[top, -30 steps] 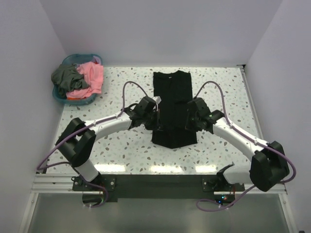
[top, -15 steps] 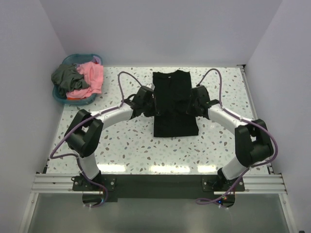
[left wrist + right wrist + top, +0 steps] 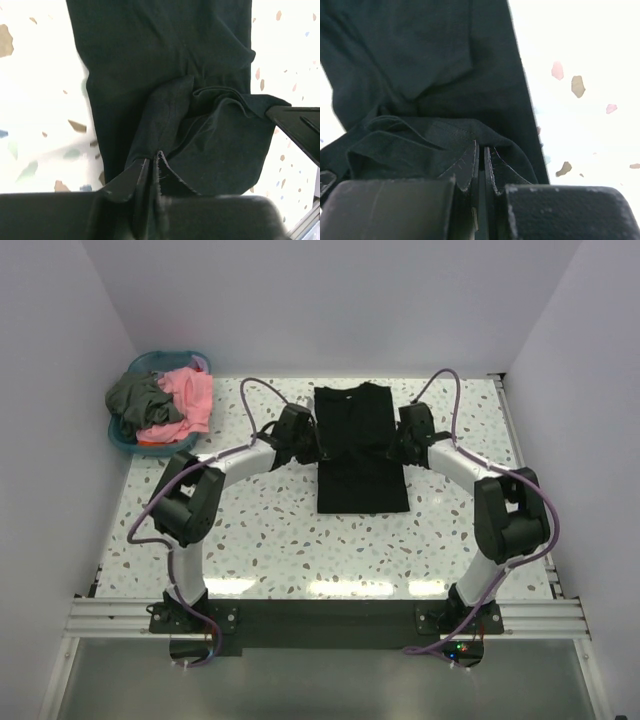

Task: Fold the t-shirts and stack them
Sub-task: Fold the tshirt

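Observation:
The black t-shirt (image 3: 360,450) lies as a long narrow folded strip on the speckled table, neck end at the back. My left gripper (image 3: 316,448) is shut on its left edge and my right gripper (image 3: 393,448) is shut on its right edge, both about halfway up the strip. In the left wrist view the jaws pinch a raised fold of black cloth (image 3: 165,115). In the right wrist view the jaws pinch the bunched black cloth (image 3: 435,135). The coral pink t-shirt (image 3: 188,395) and the dark grey t-shirt (image 3: 135,398) lie heaped in the basket.
The round blue basket (image 3: 145,445) stands at the back left corner of the table. White walls enclose the table at the back and both sides. The table's right rail (image 3: 520,460) runs close to my right arm.
Both grippers have moved toward the back of the table, carrying the shirt's near end with them. The black strip now reaches less far toward me.

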